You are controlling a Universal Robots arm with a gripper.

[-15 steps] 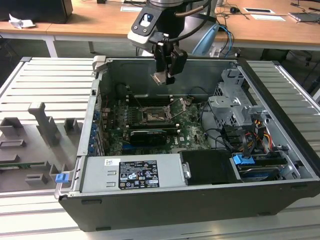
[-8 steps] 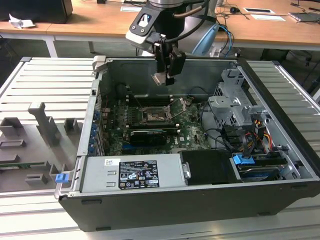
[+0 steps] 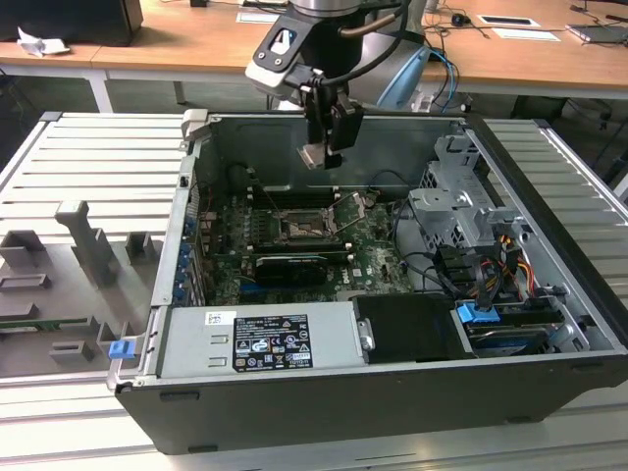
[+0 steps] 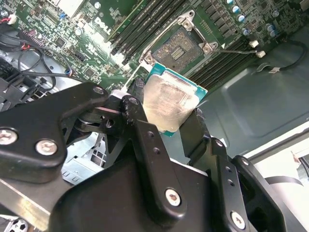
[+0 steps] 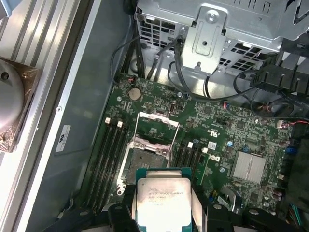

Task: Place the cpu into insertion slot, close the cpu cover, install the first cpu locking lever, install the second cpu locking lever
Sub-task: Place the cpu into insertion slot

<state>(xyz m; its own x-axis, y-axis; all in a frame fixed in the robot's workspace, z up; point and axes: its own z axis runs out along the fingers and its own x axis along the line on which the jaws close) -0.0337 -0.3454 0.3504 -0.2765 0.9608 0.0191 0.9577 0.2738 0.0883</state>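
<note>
Above the open computer case (image 3: pixel 294 417), the jaws pinch the cpu (image 4: pixel 169 101) by two opposite edges, silvery face showing, held well clear of the bare insertion slot (image 5: pixel 140 159) on the green board, where the cpu cover (image 5: pixel 157 128) seems swung open.

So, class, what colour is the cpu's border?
Teal-green around the cpu, clearest in the second wrist view.

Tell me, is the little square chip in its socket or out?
Out. The fingers hold the cpu above the board; the insertion slot is bare, with the cpu cover flipped open.
</note>
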